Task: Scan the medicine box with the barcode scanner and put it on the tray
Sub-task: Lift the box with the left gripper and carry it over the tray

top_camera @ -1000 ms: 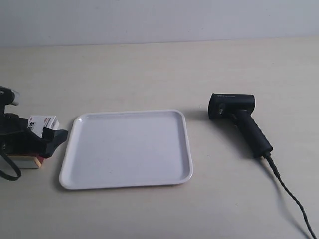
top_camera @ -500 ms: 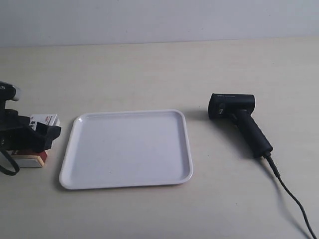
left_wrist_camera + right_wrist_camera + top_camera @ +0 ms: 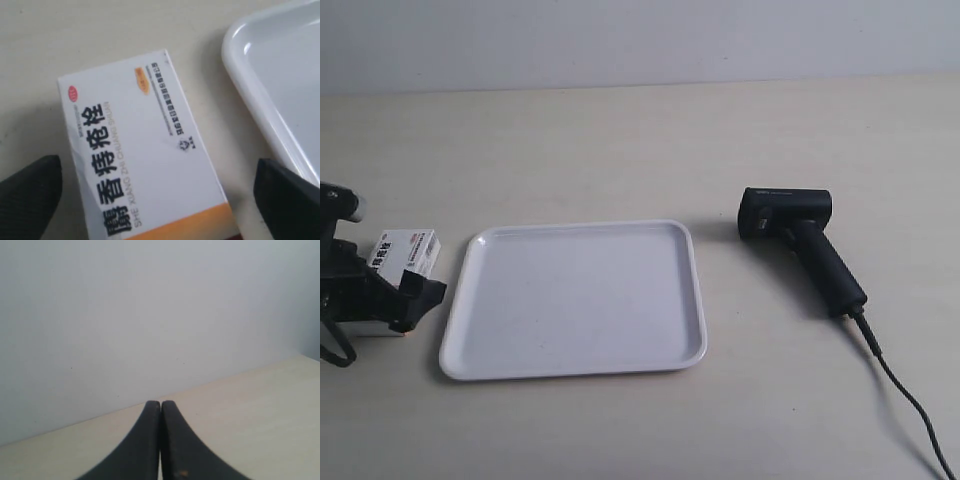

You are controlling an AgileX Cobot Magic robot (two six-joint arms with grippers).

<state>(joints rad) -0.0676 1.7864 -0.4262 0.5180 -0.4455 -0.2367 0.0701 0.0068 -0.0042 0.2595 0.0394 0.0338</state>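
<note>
Medicine box (image 3: 145, 155) flat on the tabletop (image 3: 620, 140), just beside the rim of the tray (image 3: 575, 370) and clear of it; printed face up, orange band toward the wrist camera. Left gripper (image 3: 160, 192) over the box, fingers (image 3: 32, 192) spread wide, one to each side of the carton's long edges, neither visibly touching it. In the exterior view, the same gripper (image 3: 390, 290) at the frame's left edge, partly hiding the box (image 3: 408, 250). Right gripper (image 3: 160, 440) pointed at a blank wall, well apart from the work, fingers pressed together with nothing between them. Barcode scanner (image 3: 805, 245) lying on its side on the far side of the tray from the box, untouched, cable (image 3: 905, 400) trailing toward the frame's corner.

Handling, by judgement: thin card carton, probably light and partly hollow, hence easily dented under a hard squeeze; glossy print probably somewhat slippery. Best hold across the two long side walls near mid-length, where the folded edges stiffen the card, with moderate closing force. Position of the barcode not visible from here; grasp best kept off any face likely to carry it. Low profile against the tabletop: fingers to descend fully before closing, to avoid pinching only the top edge.
</note>
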